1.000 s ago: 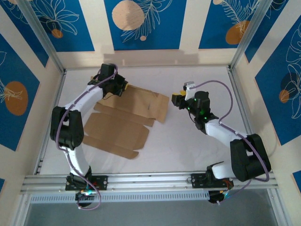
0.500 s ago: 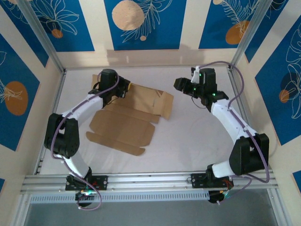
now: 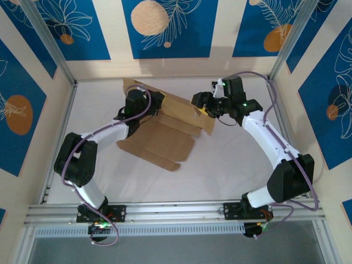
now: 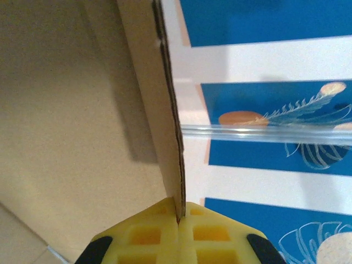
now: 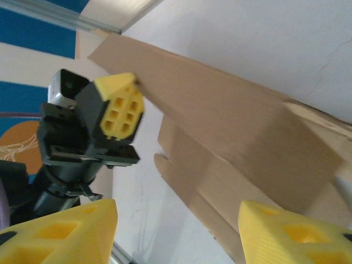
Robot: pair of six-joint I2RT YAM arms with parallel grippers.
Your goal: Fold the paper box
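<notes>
The paper box [image 3: 159,140] is a brown die-cut cardboard sheet lying at mid-table, its far panel [image 3: 181,109] tilted up off the surface. My left gripper [image 3: 156,102] is shut on that panel's edge; in the left wrist view the yellow pads [image 4: 159,236] pinch the thin cardboard edge [image 4: 175,165]. My right gripper [image 3: 202,104] hovers at the panel's right end, open. In the right wrist view its fingertips [image 5: 60,231] stand wide apart with the paper box [image 5: 236,126] ahead of them. Beyond it is the left gripper [image 5: 118,107].
A white table top [image 3: 231,159] lies to the right and front of the sheet. Aluminium posts [image 3: 286,41] and blue patterned walls [image 3: 165,27] close the back and sides. A metal rail [image 3: 176,209] runs along the near edge by the arm bases.
The left gripper has carried the cardboard to the right and raised its far panel. The right arm swung back and left to the panel's right end, and its jaws have opened wider.
</notes>
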